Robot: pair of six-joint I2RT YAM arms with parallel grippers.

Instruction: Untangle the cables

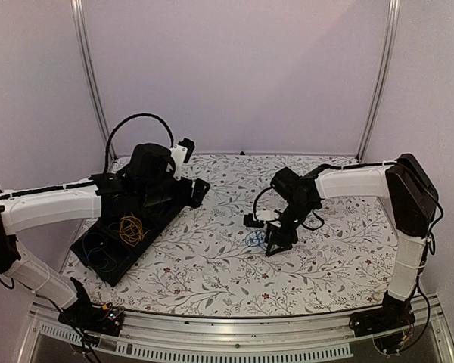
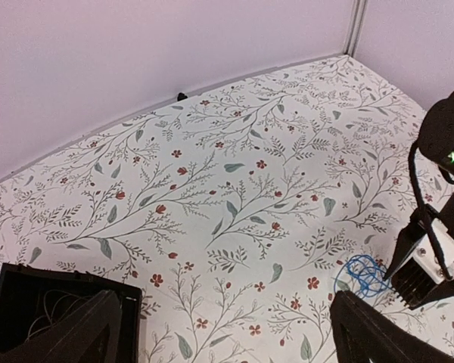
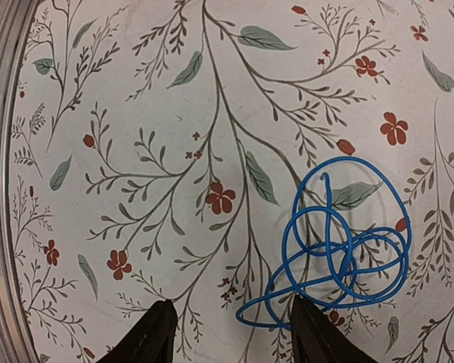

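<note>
Cable lay on the table right of centre: a thin, glossy blue cable (image 3: 340, 242) wound into several overlapping round loops, loose and springy, flat on the matte white tablecloth (image 1: 212, 265) printed with grey twigs, green leaves and small red flowers. In the right wrist view its long axis ran on a slant, from the big round coil down to one flattened loop that reached in between the black fingers. The right gripper (image 3: 231, 318) stood over that loop with its jaws moderately spread and nothing clamped between them. From above, the bundle sat just left of that gripper, touching no other object.

A second bundle, a hair-thin yellow-orange cable (image 1: 130, 228), lay crumpled in a rough ball inside a long, shallow, rectangular black tray (image 1: 113, 265) at the left edge of the table. The tray ran on a slant from near-left to far-right. The left arm's dark wrist housing reached across its far end and hid part of it. In the left wrist view pale thin strands showed in the tray's corner, too fine to make out.

The left gripper (image 2: 225, 302) hung above bare cloth just past the tray, jaws spread wide, empty.
</note>
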